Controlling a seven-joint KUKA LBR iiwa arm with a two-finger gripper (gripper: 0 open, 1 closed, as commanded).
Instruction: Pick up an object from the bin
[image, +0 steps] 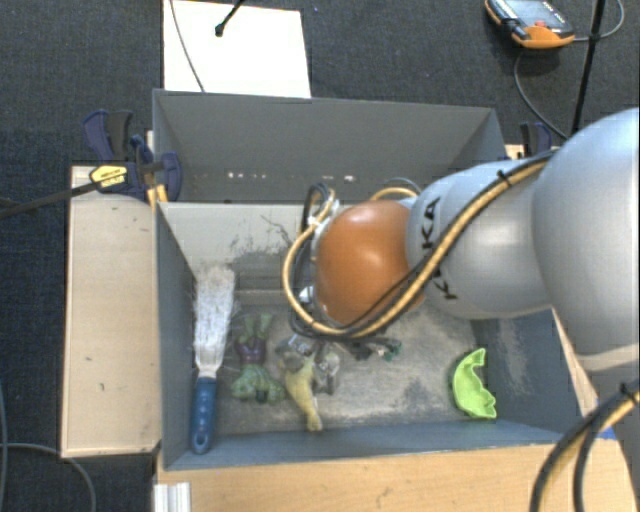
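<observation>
My gripper (316, 366) hangs low in the middle of the bin, mostly hidden under the arm's orange cover. Just below it lies a pale yellow curved thing (304, 398), like a small banana, near the bin's front wall. To the left of the gripper sit a dull green toy figure (251, 382) and a purple and green piece (252, 342). Whether the gripper touches any of them is hidden.
A brush (212, 322) with white bristles and a blue handle lies along the bin's left wall. A bright green curved piece (473, 385) lies at the front right. The arm and its cables cover the middle and the back right.
</observation>
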